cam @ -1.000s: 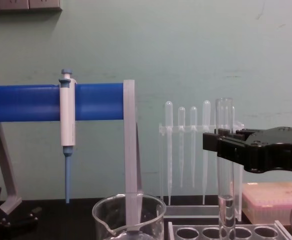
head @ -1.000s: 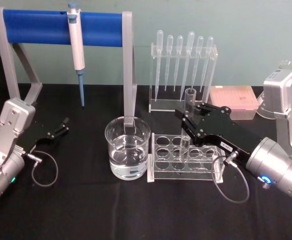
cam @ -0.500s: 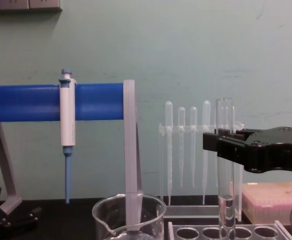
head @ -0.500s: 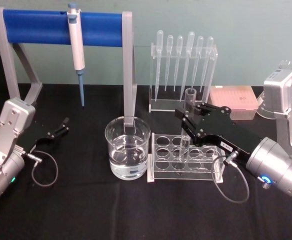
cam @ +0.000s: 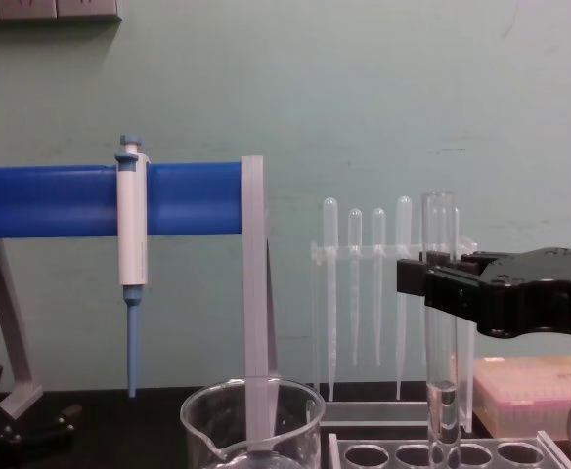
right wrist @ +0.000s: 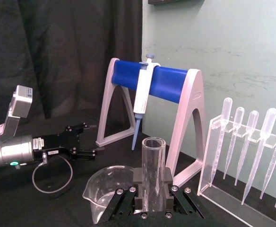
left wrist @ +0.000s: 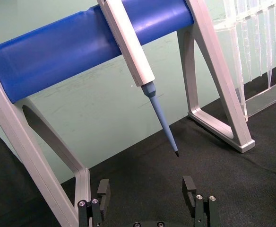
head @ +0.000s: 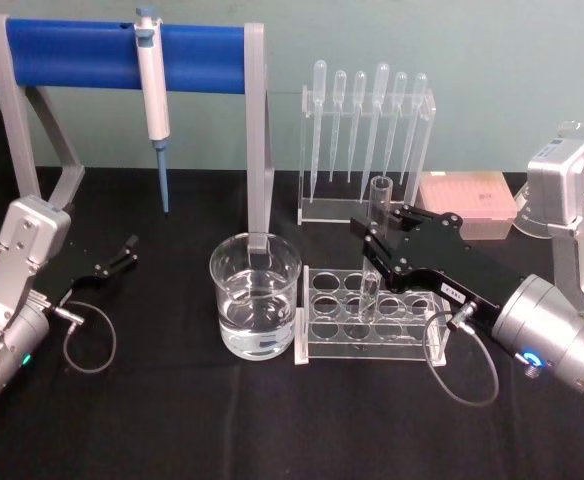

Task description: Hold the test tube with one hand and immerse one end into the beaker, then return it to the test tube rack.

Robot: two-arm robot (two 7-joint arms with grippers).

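— What is the biggest thing here?
— The black bench (head: 172, 420). At its back is a big blue stand (head: 72, 45). A white-and-blue pipettor (head: 154, 90) hangs from its bar, tip down.
— What is next to that?
— A clear holder with six thin pipettes (head: 380, 110) hanging in a row. A pink box (head: 467, 205) sits just to its right.
— Where is the beaker?
— The beaker (head: 255, 300) sits in the middle of the bench, in front of the stand's grey leg. It has water in it. The clear test tube rack (head: 324, 330) is just beside it, on the right.
— Which arm is busy?
— The right gripper (head: 375, 248) reaches in from the right, above the rack. Its jaws are closed tight on the test tube (head: 379, 205), a bit below the open top.
— How does the tube stand?
— Straight up, open end on top. Its bottom end goes down to the holes in the rack's middle and front rows. It is apart from the beaker. A little water shows low inside it.
— And the other arm?
— The left gripper (left wrist: 146, 187) sits low at the left side of the bench, near the stand's foot. Its jaws are wide open and hold nothing.
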